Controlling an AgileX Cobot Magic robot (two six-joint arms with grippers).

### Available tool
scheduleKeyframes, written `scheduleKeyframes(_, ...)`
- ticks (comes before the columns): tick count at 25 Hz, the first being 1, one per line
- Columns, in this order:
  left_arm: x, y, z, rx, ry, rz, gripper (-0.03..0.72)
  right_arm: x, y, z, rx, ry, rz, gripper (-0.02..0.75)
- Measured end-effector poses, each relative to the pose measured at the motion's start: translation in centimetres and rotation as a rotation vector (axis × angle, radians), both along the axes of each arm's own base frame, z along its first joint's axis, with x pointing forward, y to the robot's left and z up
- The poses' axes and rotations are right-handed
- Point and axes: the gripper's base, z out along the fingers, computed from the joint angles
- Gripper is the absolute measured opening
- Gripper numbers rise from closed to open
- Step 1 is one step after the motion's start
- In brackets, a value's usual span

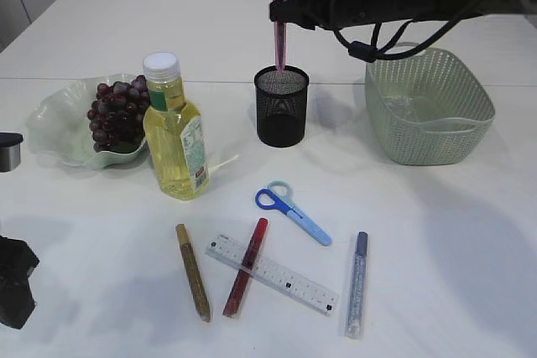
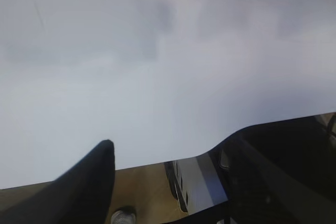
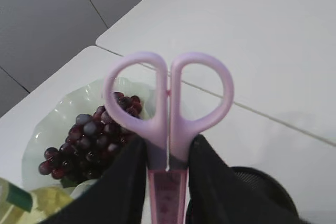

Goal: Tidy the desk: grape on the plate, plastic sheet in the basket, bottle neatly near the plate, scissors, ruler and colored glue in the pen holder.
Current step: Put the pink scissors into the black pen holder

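My right gripper [image 1: 281,7] is shut on pink scissors [image 1: 278,35], held upright with the handles up. Their sheathed tip is at the mouth of the black mesh pen holder [image 1: 281,106]. In the right wrist view the fingers [image 3: 126,182] clamp the pink scissors [image 3: 157,129] just below the handle rings. The grapes [image 1: 117,115] lie on the pale green plate [image 1: 50,127], and the oil bottle [image 1: 174,127] stands next to it. Blue scissors [image 1: 292,210], a clear ruler [image 1: 273,272] and gold [image 1: 193,272], red [image 1: 246,267] and blue [image 1: 357,284] glue pens lie at the front. My left gripper [image 2: 168,145] is open and empty over the table edge.
A green woven basket [image 1: 428,105] stands right of the pen holder, with something clear and shiny dimly seen inside. The ruler lies across the red glue pen. Part of the left arm [image 1: 15,291] shows at the front left edge.
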Motion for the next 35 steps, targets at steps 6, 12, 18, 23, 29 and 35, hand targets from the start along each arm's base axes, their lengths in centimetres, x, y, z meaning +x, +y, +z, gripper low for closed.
scheduleKeyframes(6, 0.0, -0.1, 0.0, -0.006, 0.003, 0.003, 0.498, 2.3, 0.1, -1.5, -0.075, -0.12, -0.008, 0.211)
scheduleKeyframes(12, 0.0, -0.1, 0.0, -0.006, 0.003, 0.003, 0.498, 3.5, 0.1, -3.7, -0.096, -0.21, -0.028, 0.211)
scheduleKeyframes(18, 0.0, -0.1, 0.0, -0.008, 0.004, 0.004, 0.498, 4.0, 0.1, -5.4, -0.153, -0.241, -0.019, 0.211)
scheduleKeyframes(23, 0.0, -0.1, 0.0, -0.008, 0.004, 0.004, 0.498, 4.0, 0.3, -5.6, -0.142, -0.24, -0.002, 0.216)
scheduleKeyframes(29, 0.0, -0.1, 0.0, -0.008, 0.004, 0.005, 0.498, 3.9, 0.3, -5.6, -0.127, -0.229, -0.001, 0.346)
scheduleKeyframes(35, 0.0, -0.1, 0.0, -0.01, 0.005, 0.006, 0.498, 3.9, 0.3, -5.6, -0.122, -0.226, -0.001, 0.377)
